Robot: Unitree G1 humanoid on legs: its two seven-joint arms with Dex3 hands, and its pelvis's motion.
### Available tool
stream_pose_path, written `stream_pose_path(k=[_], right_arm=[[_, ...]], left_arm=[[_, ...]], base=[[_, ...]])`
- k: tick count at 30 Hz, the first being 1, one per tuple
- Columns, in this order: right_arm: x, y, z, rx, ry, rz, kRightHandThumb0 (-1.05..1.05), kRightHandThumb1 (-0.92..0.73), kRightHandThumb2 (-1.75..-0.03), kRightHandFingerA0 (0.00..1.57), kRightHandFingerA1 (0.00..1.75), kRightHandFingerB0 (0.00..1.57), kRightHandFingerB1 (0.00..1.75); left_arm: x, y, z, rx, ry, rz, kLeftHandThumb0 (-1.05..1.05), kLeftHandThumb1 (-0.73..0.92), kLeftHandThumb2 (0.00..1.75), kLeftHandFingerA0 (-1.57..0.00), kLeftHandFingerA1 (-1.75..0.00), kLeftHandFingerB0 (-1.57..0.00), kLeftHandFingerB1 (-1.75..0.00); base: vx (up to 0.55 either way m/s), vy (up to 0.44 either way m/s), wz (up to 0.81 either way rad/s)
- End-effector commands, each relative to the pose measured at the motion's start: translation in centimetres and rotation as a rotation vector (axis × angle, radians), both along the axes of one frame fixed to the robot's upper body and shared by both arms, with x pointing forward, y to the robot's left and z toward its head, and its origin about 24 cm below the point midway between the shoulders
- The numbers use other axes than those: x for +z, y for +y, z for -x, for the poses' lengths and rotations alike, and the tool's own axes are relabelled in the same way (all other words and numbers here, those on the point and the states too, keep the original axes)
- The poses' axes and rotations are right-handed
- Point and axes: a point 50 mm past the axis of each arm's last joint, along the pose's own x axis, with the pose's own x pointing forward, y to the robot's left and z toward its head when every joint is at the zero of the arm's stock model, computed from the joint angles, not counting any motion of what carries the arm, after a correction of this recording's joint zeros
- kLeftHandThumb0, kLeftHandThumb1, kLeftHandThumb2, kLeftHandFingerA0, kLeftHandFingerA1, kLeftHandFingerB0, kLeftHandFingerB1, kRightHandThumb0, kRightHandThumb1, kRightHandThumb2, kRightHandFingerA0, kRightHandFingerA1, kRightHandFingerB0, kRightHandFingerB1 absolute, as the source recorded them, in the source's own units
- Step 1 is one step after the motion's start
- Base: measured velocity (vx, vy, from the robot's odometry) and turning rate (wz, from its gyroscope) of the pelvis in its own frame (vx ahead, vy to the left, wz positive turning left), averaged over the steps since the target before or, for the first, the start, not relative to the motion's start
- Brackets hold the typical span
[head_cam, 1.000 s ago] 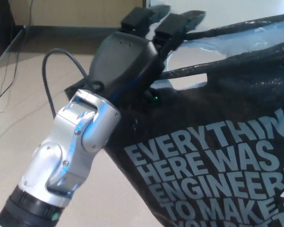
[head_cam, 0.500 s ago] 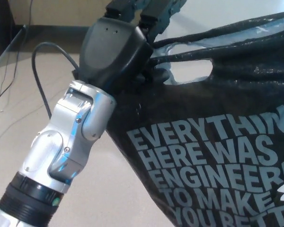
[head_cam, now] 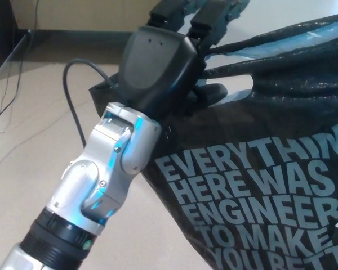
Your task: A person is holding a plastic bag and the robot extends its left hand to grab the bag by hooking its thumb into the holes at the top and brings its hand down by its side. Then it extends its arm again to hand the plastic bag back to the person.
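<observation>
One left hand [head_cam: 166,70] (thumb hooked through the handle hole) reaches forward, open at the plastic bag [head_cam: 270,169].

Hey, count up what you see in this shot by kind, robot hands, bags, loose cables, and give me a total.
Robot hands: 1, the left hand, at the bag's handle hole
Plastic bags: 1, the black bag with pale lettering
Cables: at least 3, the black cable looping beside the wrist and thin ones at the left by the floor
Total: at least 5
</observation>
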Motion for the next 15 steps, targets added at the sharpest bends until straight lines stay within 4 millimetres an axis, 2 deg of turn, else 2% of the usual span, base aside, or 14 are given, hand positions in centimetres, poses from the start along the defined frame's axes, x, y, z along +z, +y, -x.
stream_pose_path(k=[1,2,3,4,5,6,7,8,10,11,12,15], right_arm=[[0.3,-0.6,0.1,-0.008,-0.014,0.006,-0.32,-0.66,-0.6,0.7,0.51,0.5,0.39],[0.3,-0.6,0.1,-0.009,-0.016,0.005,-0.32,-0.66,-0.6,0.7,0.51,0.5,0.39],[0.3,-0.6,0.1,-0.005,-0.014,0.006,-0.4,-0.55,-0.82,0.64,0.61,0.43,0.5],[0.3,-0.6,0.1,-0.006,-0.013,0.009,-0.33,-0.66,-0.6,0.7,0.51,0.5,0.38],[0.3,-0.6,0.1,-0.008,-0.011,0.012,-0.33,-0.66,-0.6,0.7,0.51,0.5,0.38],[0.2,-0.7,0.3,-0.008,-0.001,0.015,-0.41,-0.56,-0.82,0.64,0.62,0.43,0.5],[0.2,-0.7,0.3,-0.009,-0.001,0.015,-0.41,-0.56,-0.82,0.64,0.62,0.43,0.5],[0.2,-0.7,0.3,-0.011,-0.002,0.014,-0.4,-0.56,-0.83,0.63,0.6,0.43,0.5],[0.2,-0.7,0.3,-0.007,-0.003,0.014,-0.4,-0.56,-0.83,0.63,0.61,0.43,0.5],[0.3,-0.6,0.1,-0.001,-0.007,0.015,-0.4,-0.56,-0.83,0.63,0.61,0.43,0.5],[0.4,-0.7,0.0,0.003,-0.01,0.018,-0.33,-0.67,-0.6,0.69,0.5,0.49,0.38],[0.3,-0.7,0.1,-0.008,-0.013,0.01,-0.32,-0.66,-0.6,0.69,0.48,0.49,0.38]], left_arm=[[0.5,-1.0,-0.2,-0.001,-0.049,0.015,-0.49,0.5,0.55,-0.39,-0.37,-0.28,-0.3],[0.6,-1.2,-0.2,-0.01,-0.046,0.021,-0.49,0.5,0.55,-0.39,-0.37,-0.28,-0.3],[0.6,-1.4,-0.3,-0.011,-0.051,0.024,-0.49,0.5,0.55,-0.4,-0.37,-0.28,-0.3],[0.7,-1.6,-0.4,-0.01,-0.053,0.028,-0.5,0.5,0.55,-0.41,-0.38,-0.29,-0.3],[0.8,-1.7,-0.5,-0.009,-0.056,0.034,-0.5,0.5,0.55,-0.41,-0.38,-0.29,-0.3],[1.2,-2.3,-0.7,0.017,-0.084,0.039,-0.58,0.43,0.73,-0.4,-0.47,-0.28,-0.41],[1.2,-2.3,-0.7,0.017,-0.085,0.04,-0.58,0.43,0.73,-0.4,-0.47,-0.28,-0.41],[1.5,-2.6,-0.8,0.041,-0.133,0.05,-0.53,0.57,0.58,-0.5,-0.39,-0.37,-0.32],[1.9,-2.9,-1.0,0.052,-0.175,0.068,-0.5,0.58,0.58,-0.52,-0.4,-0.39,-0.33],[2.2,-3.1,-1.1,0.045,-0.206,0.092,-0.46,0.57,0.57,-0.55,-0.41,-0.43,-0.34],[2.5,-3.3,-1.3,0.047,-0.214,0.105,-0.44,0.57,0.57,-0.55,-0.41,-0.44,-0.34],[3.2,-3.8,-1.6,0.078,-0.229,0.084,-0.46,0.63,0.59,-0.51,-0.41,-0.37,-0.32]], base=[[0.0,0.0,0.0],[0.0,0.0,0.0],[0.0,0.0,0.0],[0.0,0.0,0.0],[0.0,0.0,0.0],[0.0,0.0,0.0],[0.0,0.0,0.0],[0.0,0.0,0.0],[0.0,0.0,0.0],[0.0,0.0,0.0],[0.0,0.0,0.0],[0.0,0.0,0.0]])
